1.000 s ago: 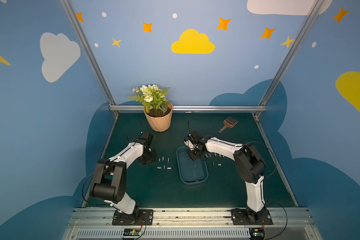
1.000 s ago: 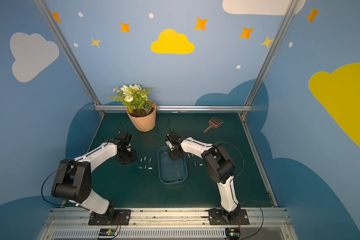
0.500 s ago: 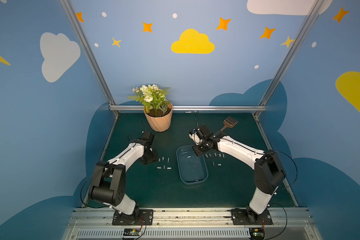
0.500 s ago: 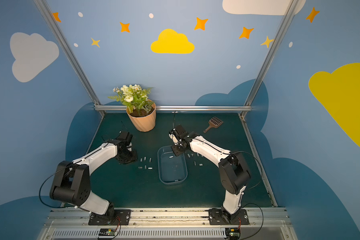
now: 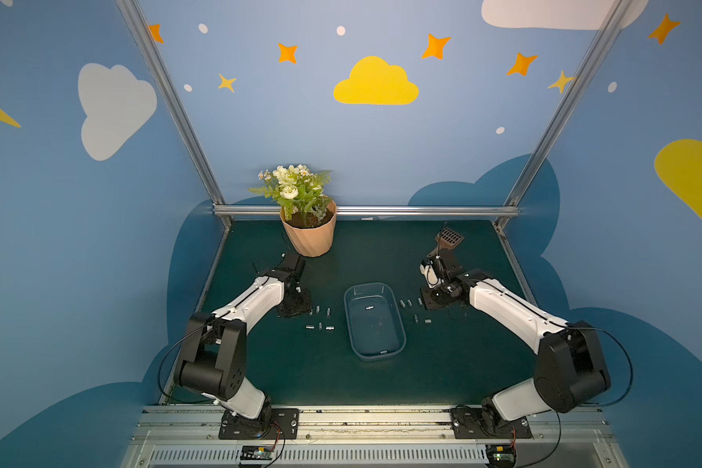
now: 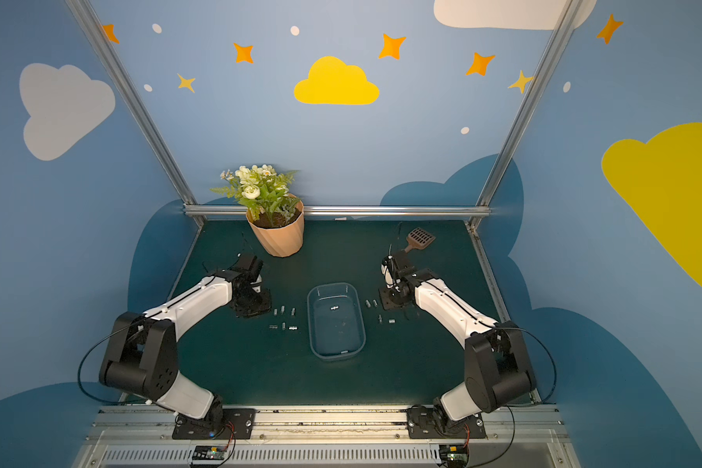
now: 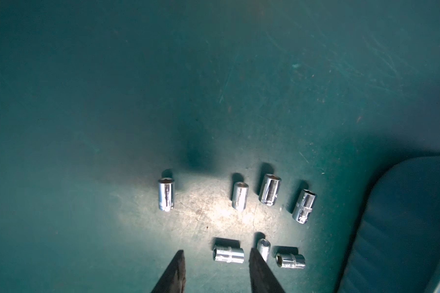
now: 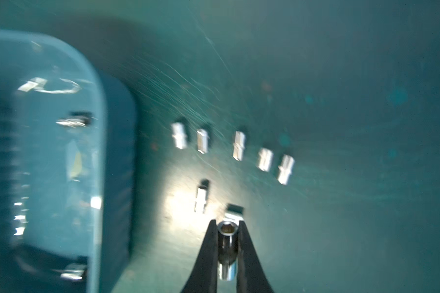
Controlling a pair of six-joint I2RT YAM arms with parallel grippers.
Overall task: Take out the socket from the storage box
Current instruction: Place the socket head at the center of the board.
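Note:
The storage box (image 5: 375,356) (image 6: 337,356), a shallow bluish tub, sits mid-table with two small silver sockets (image 5: 369,308) (image 6: 334,308) lying on its floor. My right gripper (image 8: 228,223) is shut on another socket (image 8: 227,241), held lengthwise between the fingers. It hangs low over the mat to the right of the box (image 8: 98,152), seen in a top view as the right gripper (image 5: 431,302). My left gripper (image 7: 216,251) is open over the mat left of the box, grasping nothing; a loose socket (image 7: 228,254) lies on the mat between its fingertips.
Several loose sockets lie on the green mat on both sides of the box, a left group (image 5: 319,318) and a right group (image 5: 416,312) (image 8: 239,148). A peach flowerpot (image 5: 309,239) stands at the back left. A brown scoop (image 5: 448,239) lies at the back right.
My right arm has swung from over the box's far end out to the right, above the mat, still shut on the socket. The left arm has stayed put.

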